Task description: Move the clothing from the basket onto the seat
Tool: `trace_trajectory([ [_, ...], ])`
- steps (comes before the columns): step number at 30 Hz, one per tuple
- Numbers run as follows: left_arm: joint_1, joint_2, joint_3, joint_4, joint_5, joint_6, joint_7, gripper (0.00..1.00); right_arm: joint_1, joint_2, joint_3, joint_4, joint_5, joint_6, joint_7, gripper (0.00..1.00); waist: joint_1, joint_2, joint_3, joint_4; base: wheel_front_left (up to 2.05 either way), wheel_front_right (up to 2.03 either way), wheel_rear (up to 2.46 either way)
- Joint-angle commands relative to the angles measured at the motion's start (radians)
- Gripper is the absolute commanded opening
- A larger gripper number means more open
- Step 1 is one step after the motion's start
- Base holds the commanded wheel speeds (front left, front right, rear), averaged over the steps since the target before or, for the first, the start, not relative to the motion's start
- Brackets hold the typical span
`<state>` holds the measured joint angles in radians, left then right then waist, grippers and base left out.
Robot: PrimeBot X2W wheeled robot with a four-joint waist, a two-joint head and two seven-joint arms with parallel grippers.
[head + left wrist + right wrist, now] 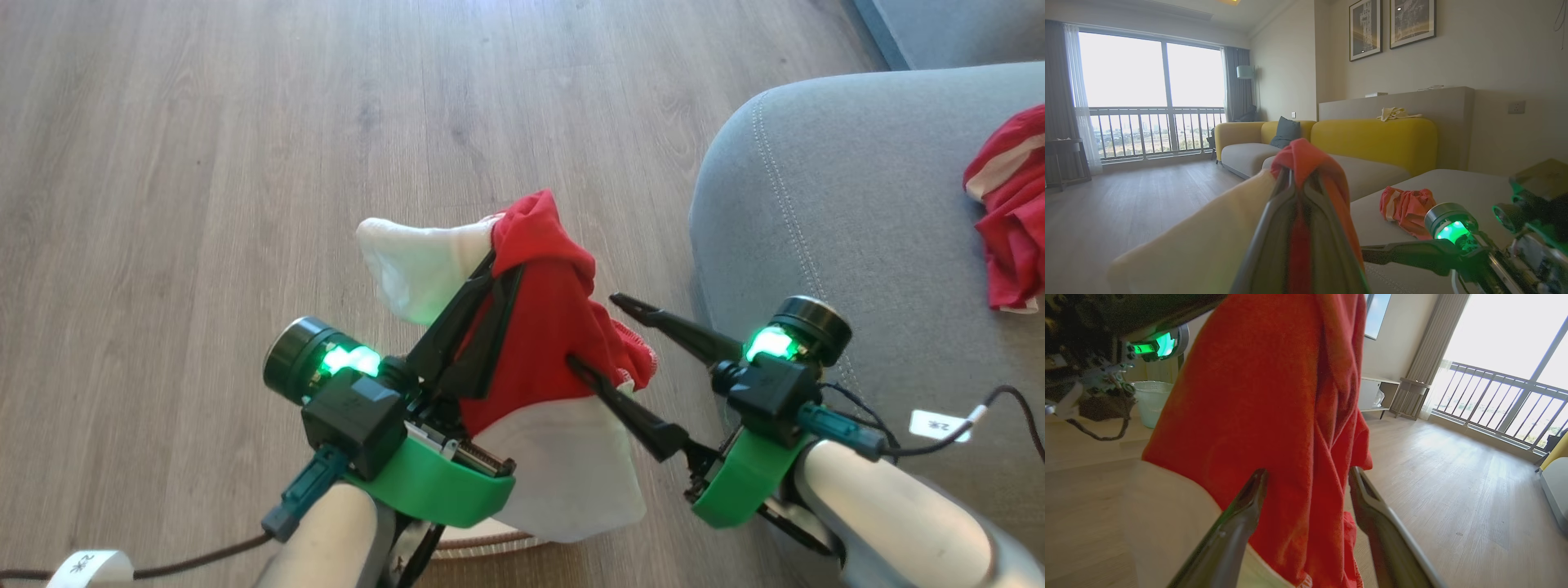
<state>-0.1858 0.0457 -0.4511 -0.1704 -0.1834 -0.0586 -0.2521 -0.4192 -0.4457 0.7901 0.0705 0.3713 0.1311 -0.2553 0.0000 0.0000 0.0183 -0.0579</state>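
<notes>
Left gripper (500,265) clamped shut on red-and-white garment (547,310), held over the floor (204,163) just left of the seat (816,204); right gripper (594,330) open, jaws spread either side of it; second red garment (1008,220) lying on the seat

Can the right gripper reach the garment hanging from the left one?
Probably yes: the right gripper is open, a fold of the red garment between its fingers, nothing blocking.
</notes>
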Motion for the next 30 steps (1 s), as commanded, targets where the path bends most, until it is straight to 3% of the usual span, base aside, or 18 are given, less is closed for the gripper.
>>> trace_trajectory([
  [1, -0.052, 0.005, 0.032, -0.031, 0.012, 0.0, -0.01, 0.0, -0.028, -0.011, 0.011, -0.021, 0.011, 0.0, -0.006, 1.0, 0.0, 0.0, -0.001, 0.001, 0.0, 0.0, 0.0],
  [22, -0.064, 0.004, -0.071, -0.015, 0.121, -0.03, -0.01, 0.0, -0.156, 0.025, 0.151, 0.093, -0.007, 0.0, -0.006, 1.0, 0.0, 0.0, -0.006, 0.021, 0.0, 0.0, 0.0],
  [30, -0.069, 0.004, -0.12, -0.021, 0.115, -0.026, -0.01, 0.0, -0.187, 0.053, 0.211, 0.122, 0.019, 0.0, -0.006, 1.0, 0.0, 0.0, -0.009, 0.031, 0.0, 0.0, 0.0],
])
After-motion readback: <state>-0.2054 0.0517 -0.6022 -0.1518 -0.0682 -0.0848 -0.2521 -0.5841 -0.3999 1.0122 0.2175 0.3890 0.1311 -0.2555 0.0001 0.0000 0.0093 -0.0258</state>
